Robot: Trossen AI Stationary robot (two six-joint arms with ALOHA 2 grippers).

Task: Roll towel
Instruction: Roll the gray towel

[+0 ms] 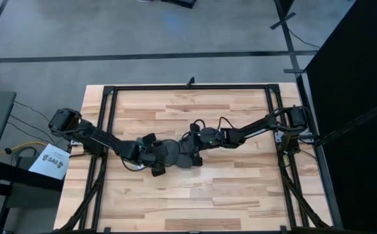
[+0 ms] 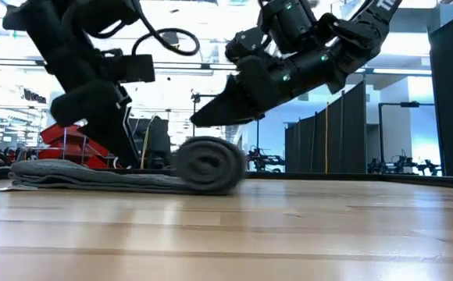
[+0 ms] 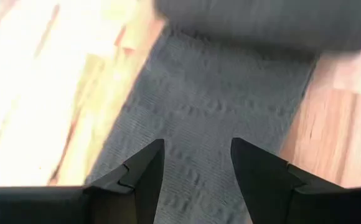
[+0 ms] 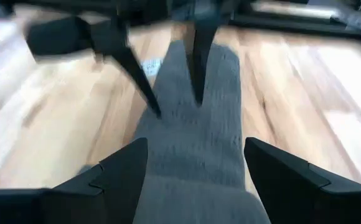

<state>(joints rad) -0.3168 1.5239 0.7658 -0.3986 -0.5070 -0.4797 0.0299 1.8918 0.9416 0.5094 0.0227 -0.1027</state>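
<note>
The dark grey towel lies mid-table, partly rolled. Its roll rests on the wood, and a flat strip runs out from it toward the table's left. My left gripper stands open over that strip, fingers pointing down, a short way from the roll. My right gripper hovers open just above the roll, clear of it. In the right wrist view the roll lies between the right gripper's fingers, and the left gripper's fingers come down on the strip beyond. My left gripper reaches the flat strip of the towel from above with its open fingertips, both well inside the long edges. The strip lies flat on the table beneath them. Whether the tips press on the cloth or stop just above it, I cannot tell.
Black frame rails run around the wooden table top. Bare wood lies toward the near edge and toward the far edge. A sheet of paper sits off the table's left side.
</note>
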